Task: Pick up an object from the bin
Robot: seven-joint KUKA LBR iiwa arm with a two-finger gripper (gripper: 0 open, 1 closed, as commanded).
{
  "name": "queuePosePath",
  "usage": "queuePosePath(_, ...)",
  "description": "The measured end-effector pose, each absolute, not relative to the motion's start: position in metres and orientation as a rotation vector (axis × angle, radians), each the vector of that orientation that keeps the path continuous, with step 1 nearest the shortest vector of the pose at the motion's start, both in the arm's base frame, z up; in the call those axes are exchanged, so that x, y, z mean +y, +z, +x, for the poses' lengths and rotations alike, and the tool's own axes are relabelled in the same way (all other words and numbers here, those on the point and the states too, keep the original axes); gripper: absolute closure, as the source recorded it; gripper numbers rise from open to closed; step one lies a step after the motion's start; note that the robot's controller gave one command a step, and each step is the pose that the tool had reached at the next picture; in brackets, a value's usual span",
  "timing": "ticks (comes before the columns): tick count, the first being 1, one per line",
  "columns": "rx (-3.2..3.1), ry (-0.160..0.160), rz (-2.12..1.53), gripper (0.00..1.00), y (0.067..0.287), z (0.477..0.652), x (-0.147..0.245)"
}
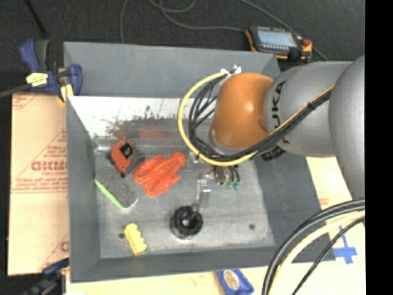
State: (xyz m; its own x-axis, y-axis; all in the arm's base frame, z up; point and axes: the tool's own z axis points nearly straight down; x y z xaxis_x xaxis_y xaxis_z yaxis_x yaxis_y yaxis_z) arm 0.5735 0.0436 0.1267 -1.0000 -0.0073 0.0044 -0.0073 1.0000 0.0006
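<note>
1. Grey metal bin [249, 229] with sloping walls, set among dark surroundings and loose cables; a few small things scattered over its floor.
2. Likeliest target, judged by nearness: black round knob-like object [186, 221], lying front and middle of the floor, apart from the other things. Thin silvery piece [202, 196] running from it up toward the claw; cannot tell whether part of that object or of the robot.
3. Claw [207, 180] low over the middle of the floor, just behind the black round object, largely hidden under the rounded orange wrist cover [242, 109] and looped yellow and black cables [184, 112]. Apart or together: cannot tell. Nothing seen clamped.
4. Just beside the claw, toward the view's left: orange-red tangled plastic piece [159, 171]. Further left: orange and black tape measure [123, 155] and grey sponge with a green edge [116, 190]. Front left, well apart: small yellow block [135, 238].
5. Step in hand, as a judgement: reaching down to a thing; no lift yet.
6. Next move calls for settling squarely on one thing, closing firmly, then rising straight up, clear of the tangled piece.
</note>
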Motion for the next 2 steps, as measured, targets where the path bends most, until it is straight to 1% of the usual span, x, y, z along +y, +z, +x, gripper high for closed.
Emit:
queuePosePath(1, -3.145, -0.002, 0.01, 0.0, 0.131, 0.575, 0.043)
queuePosePath(2, -3.14, -0.001, 0.275, 0.0, 0.107, 0.557, 0.032)
